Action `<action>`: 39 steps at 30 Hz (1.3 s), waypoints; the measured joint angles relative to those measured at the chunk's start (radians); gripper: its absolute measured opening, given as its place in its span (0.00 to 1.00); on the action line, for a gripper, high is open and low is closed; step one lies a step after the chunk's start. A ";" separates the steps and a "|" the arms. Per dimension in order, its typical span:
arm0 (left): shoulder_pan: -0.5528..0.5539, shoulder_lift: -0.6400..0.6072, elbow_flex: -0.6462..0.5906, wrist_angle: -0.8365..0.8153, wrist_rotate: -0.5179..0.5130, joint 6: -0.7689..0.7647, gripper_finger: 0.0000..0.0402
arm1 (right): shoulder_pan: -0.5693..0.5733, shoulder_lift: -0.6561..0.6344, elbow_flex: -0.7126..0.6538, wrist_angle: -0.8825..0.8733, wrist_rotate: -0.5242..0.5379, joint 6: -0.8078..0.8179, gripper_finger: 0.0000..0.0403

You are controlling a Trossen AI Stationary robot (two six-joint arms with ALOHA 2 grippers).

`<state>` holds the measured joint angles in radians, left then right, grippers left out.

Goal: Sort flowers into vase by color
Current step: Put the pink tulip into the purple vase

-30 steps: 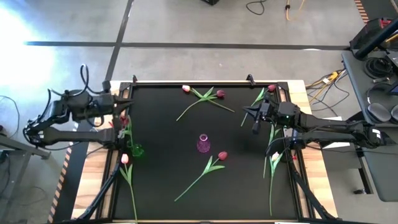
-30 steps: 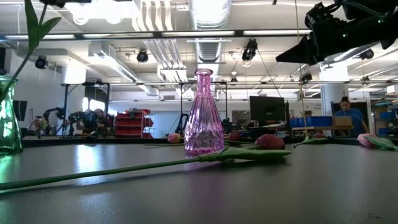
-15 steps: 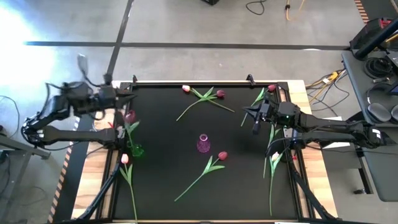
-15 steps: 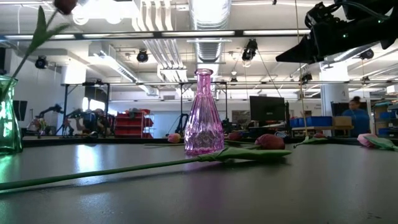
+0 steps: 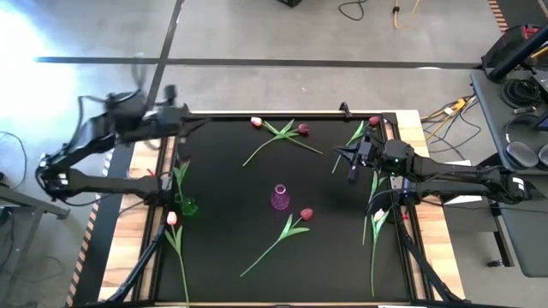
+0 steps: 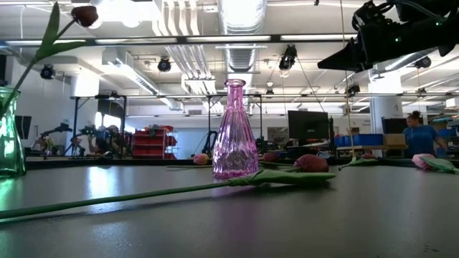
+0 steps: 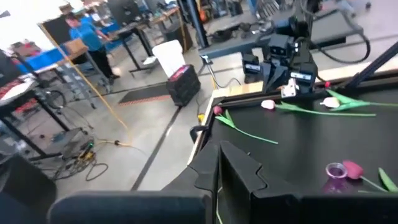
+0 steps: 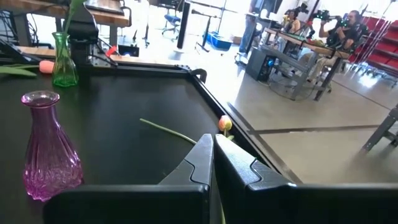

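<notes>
Table [image 5: 240, 171] edge, left arm [image 5: 128, 128] raised.

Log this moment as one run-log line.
left end effector: shut, raised at table's far-left corner | dark red tulip: standing in green glass vase | right end effector: shut, waiting

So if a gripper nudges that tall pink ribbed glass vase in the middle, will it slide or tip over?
The pink ribbed glass vase would likely tip before sliding: its neck is tall and narrow over a modest base. It stands empty, so it is probably light. Being round, it might roll across the black mat once down, and glass could crack.
</notes>
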<state>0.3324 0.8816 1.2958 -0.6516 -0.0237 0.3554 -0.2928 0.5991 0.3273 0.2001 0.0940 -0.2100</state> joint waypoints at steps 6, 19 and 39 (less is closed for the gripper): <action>0.345 0.147 0.000 0.119 0.424 -0.035 0.00 | 0.000 0.000 0.000 -0.002 0.000 0.000 0.02; 0.593 0.394 -0.141 0.457 0.749 -0.073 0.00 | 0.000 0.000 0.000 -0.013 0.000 0.035 0.02; 0.591 0.558 -0.683 1.419 0.796 -0.184 0.00 | 0.000 0.287 0.049 0.134 0.000 0.082 0.02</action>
<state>0.9237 1.4400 0.6130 0.7670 0.7721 0.1714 -0.2924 0.8859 0.3761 0.3339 0.0940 -0.1277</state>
